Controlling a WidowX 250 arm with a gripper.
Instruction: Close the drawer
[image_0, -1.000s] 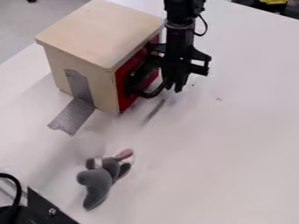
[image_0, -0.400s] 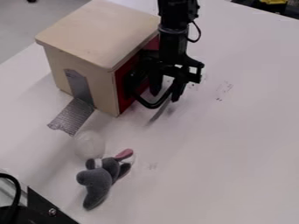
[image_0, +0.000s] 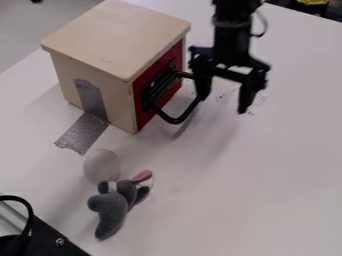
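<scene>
On the side of the wooden box (image_0: 113, 37), we find the red drawer front (image_0: 143, 119) roughly flush with the frame; we judge it closed or nearly closed. The gripper (image_0: 224, 100) has its fingers apart, clamped on nothing, with one finger beside the projecting handle (image_0: 175, 120). We cannot tell whether they touch. Should that finger hook the handle, we could draw the drawer open on withdrawal. Should we press off-center, the drawer could bind, or the box could twist against its tape (image_0: 83, 132).
</scene>
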